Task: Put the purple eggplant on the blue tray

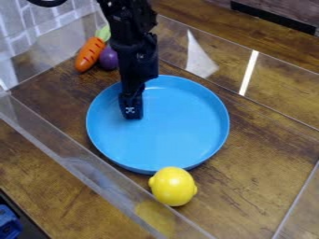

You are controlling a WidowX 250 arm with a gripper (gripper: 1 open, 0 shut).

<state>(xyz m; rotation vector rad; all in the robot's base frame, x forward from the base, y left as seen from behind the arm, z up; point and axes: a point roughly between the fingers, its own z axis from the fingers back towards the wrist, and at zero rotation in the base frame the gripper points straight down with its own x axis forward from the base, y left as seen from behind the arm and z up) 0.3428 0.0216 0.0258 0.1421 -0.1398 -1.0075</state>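
Gripper (130,101): jaws closed above blue tray (159,129)
Purple eggplant (108,60): beside orange carrot (88,55)
Lemon (173,187): at tray's near edge

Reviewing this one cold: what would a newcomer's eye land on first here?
First, the big round bright-blue tray in the middle of the view, with the black robot arm reaching over its far-left part. Next, the yellow lemon at the tray's near edge. The orange carrot and the purple eggplant sit farther off, at upper left.
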